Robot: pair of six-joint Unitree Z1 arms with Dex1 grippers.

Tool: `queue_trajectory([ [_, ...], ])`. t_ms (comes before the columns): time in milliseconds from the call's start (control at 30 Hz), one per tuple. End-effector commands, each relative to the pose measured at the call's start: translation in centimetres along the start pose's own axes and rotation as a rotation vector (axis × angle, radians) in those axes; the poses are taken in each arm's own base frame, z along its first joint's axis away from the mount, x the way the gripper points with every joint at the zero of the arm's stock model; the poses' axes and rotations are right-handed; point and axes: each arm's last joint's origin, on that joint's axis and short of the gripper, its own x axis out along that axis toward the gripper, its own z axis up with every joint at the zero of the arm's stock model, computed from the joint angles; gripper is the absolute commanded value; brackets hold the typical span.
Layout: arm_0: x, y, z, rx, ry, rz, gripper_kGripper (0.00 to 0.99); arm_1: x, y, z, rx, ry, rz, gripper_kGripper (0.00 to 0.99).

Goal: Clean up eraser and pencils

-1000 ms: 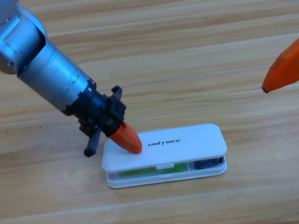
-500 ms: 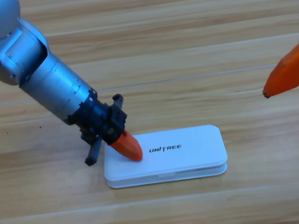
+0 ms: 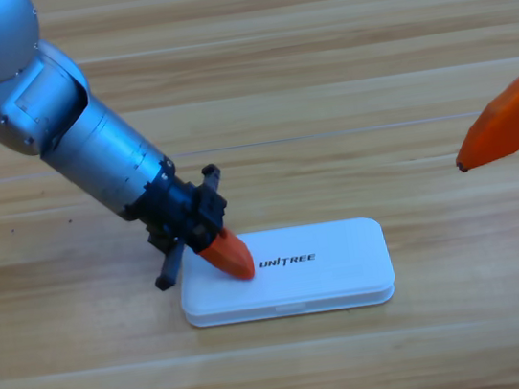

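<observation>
Now the white case (image 3: 299, 271) lid sits flush, contents hidden; my left gripper (image 3: 227, 255), seemingly closed, presses it. Task looks done.

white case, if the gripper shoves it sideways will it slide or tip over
Probably slide: the white case lies flat and low on the wooden table, so tipping looks unlikely. Its smooth lid may be slippery under the left gripper pressing near its left end. An off-centre push there would likely turn it.
</observation>
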Motion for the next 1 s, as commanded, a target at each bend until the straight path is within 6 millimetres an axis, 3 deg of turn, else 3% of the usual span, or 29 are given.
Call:
queue_trajectory([
  [33, 1.8, -0.9, -0.5, -0.037, 0.045, -0.053, 0.000, 1.2, -1.0, -0.9, 0.046, 0.030, 0.012, 0.989],
  [133, -0.6, -1.5, 0.8, -0.021, 0.027, -0.024, 0.000, 1.2, -1.0, -0.9, 0.046, 0.030, 0.012, 0.989],
  [167, -1.6, -1.8, 1.3, -0.014, 0.020, -0.014, 0.195, 1.2, -1.0, -0.9, 0.047, 0.032, 0.012, 0.989],
  [233, -3.7, -2.0, 2.2, -0.017, 0.023, 0.001, 0.692, 1.2, -1.0, -0.9, 0.047, 0.032, 0.012, 0.989],
  [267, -4.9, -2.1, 2.7, -0.025, 0.024, 0.009, 0.821, 1.2, -1.0, -0.9, 0.047, 0.032, 0.012, 0.989],
  [300, -6.3, -2.3, 3.2, -0.031, 0.021, 0.022, 0.861, 1.2, -1.0, -0.9, 0.047, 0.032, 0.012, 0.989],
  [433, -12.0, -4.5, 5.6, -0.045, 0.013, 0.107, 0.950, 1.2, -1.0, -0.9, 0.048, 0.033, 0.013, 0.989],
  [667, -21.3, -11.7, 8.4, -0.098, -0.076, 0.274, 0.983, 1.4, -1.1, -1.0, 0.052, 0.036, 0.013, 0.989],
  [833, -23.1, -15.0, 11.4, -0.074, -0.174, 0.246, 0.990, 1.4, -1.1, -1.0, 0.051, 0.037, 0.015, 0.989],
  [1000, -22.6, -16.2, 14.1, -0.067, -0.261, 0.160, 0.990, 1.6, -1.2, -1.0, 0.054, 0.041, 0.017, 0.989],
])
